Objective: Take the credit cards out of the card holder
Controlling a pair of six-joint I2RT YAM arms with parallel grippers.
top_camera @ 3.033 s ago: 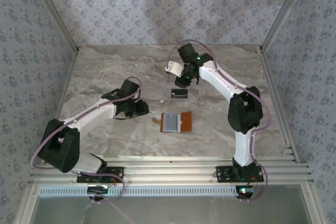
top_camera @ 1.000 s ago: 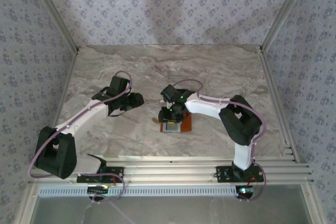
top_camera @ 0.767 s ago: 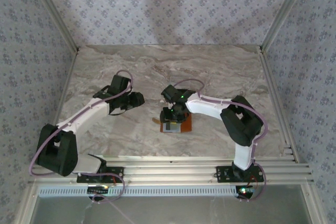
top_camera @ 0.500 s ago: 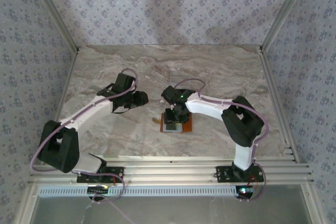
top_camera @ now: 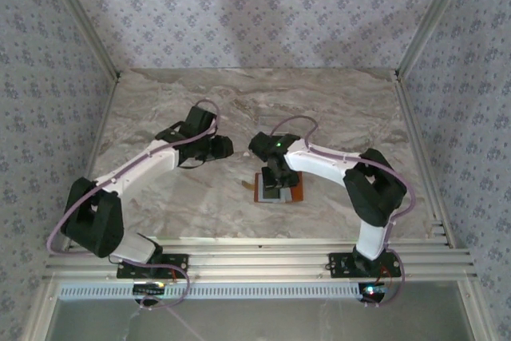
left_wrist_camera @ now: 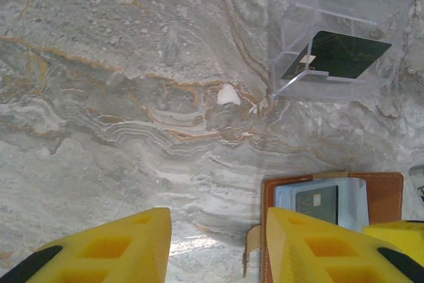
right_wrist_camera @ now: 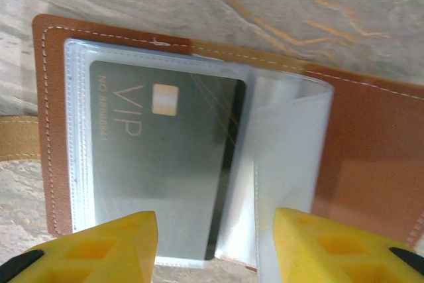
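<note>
The right gripper (right_wrist_camera: 215, 246) hung over the spread card holder (right_wrist_camera: 371, 157) on the table (top_camera: 160, 101), fingers apart and empty, likely to pinch its dark card (right_wrist_camera: 165, 164). The left gripper (left_wrist_camera: 218, 243) was spread and empty too.

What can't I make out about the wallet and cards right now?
- Top view: the right claw covers most of the wallet; its sleeves are too small to read.
- Right wrist view: the dark card and cloudy sleeve hide whether another card lies behind; the frame and fingers cut off the wallet's near edge.
- Left wrist view: a left claw finger and the frame cut off the wallet's lower part; print on the tray card is too small.
</note>
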